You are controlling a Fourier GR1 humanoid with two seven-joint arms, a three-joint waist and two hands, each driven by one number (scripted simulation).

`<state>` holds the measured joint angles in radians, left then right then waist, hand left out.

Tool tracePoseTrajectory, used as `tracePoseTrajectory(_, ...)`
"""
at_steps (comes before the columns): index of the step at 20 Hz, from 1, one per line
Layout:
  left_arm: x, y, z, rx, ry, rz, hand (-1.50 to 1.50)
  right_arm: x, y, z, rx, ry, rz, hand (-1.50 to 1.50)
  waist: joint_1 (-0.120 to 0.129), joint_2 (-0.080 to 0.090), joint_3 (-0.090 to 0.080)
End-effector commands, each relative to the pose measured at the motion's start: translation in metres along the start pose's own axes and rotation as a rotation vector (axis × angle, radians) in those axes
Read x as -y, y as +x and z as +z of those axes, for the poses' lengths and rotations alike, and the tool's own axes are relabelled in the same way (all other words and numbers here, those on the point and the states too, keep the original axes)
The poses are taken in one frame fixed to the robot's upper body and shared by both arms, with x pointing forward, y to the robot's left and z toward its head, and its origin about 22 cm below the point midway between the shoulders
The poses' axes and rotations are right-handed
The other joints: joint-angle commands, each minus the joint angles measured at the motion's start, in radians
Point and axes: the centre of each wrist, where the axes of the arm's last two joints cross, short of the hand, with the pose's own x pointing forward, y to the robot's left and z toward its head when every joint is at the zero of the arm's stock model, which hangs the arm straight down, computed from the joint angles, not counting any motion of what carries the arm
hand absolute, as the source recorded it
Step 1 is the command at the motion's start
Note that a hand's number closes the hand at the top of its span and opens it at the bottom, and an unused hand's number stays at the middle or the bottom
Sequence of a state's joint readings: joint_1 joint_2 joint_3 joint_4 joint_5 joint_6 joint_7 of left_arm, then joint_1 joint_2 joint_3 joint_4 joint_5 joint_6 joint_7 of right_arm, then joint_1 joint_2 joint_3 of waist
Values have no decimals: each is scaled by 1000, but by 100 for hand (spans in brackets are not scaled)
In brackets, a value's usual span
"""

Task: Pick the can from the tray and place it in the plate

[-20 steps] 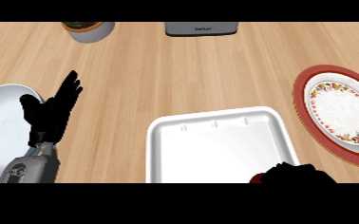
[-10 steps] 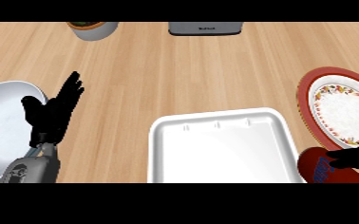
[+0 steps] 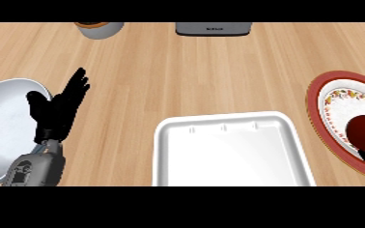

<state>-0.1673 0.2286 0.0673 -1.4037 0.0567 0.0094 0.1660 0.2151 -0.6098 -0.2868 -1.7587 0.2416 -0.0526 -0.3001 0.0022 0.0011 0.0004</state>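
Dark red can [image 3: 356, 129] over patterned plate [image 3: 335, 101] at right edge; white tray [image 3: 231, 149] empty. Right hand mostly out of view. Left hand [image 3: 55, 110] open, resting. Risk: can tips off sloped rim on release.

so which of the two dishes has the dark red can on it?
The red-rimmed patterned plate at the right edge holds the dark red can; the plain white dish at left sits behind the open left hand.

Black left hand [image 3: 55, 112] – slim fingers, grey forearm [image 3: 34, 166]
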Motion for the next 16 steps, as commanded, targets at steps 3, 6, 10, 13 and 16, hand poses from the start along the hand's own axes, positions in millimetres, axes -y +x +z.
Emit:
tracePoseTrajectory(3, 4, -12, -4, 4, 2, -12, 0, -3, -54, -23, -47, 31, 38, 150, 3, 2, 0)
tracePoseTrajectory(6, 9, -7, 1, 18, -9, 4, 0, 12, -80, -33, -79, 63, 115, 150, 11, 3, 0)
tracePoseTrajectory(10, 0, -1, 3, 1, -13, -16, 0, 7, -101, -41, -104, 217, 117, 150, 17, 3, 1)
tracePoseTrajectory(13, 15, 10, -9, 32, -23, -15, 0, 12, -118, -42, -211, 303, -12, -150, 21, 7, 1)
tracePoseTrajectory(16, 6, -10, -5, 15, 8, -2, 0, -6, -131, -40, -109, 346, -17, -150, 14, 5, 1)
